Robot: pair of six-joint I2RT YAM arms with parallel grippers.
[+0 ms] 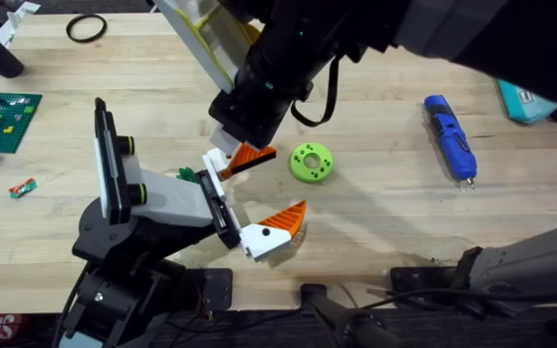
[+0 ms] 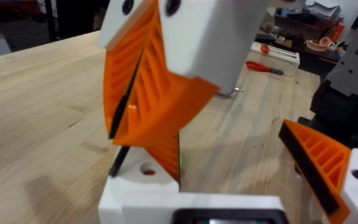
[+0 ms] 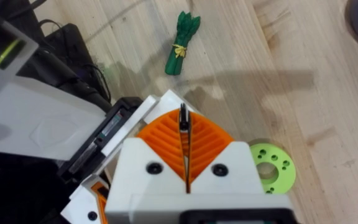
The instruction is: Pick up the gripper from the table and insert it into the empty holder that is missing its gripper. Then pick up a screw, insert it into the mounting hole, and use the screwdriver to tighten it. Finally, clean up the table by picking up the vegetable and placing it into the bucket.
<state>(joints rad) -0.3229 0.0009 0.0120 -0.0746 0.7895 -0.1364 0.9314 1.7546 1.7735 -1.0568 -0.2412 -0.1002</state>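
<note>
Right gripper (image 1: 249, 155) with orange ribbed pads (image 3: 160, 140) pressed together, clamped on small thin black screw. Screw end jutting past fingertips, near mounting hole in white base of left gripper's finger just beyond; seated or not, cannot tell. Long axis running from pads toward white base. Likely needs a push along it.

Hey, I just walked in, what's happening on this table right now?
The right gripper is shut on a black screw and holds it by the orange finger already mounted on the left gripper. Whether it is seated I cannot tell. The blue screwdriver, the lime-green disc and the asparagus bunch lie on the table, untouched.
</note>
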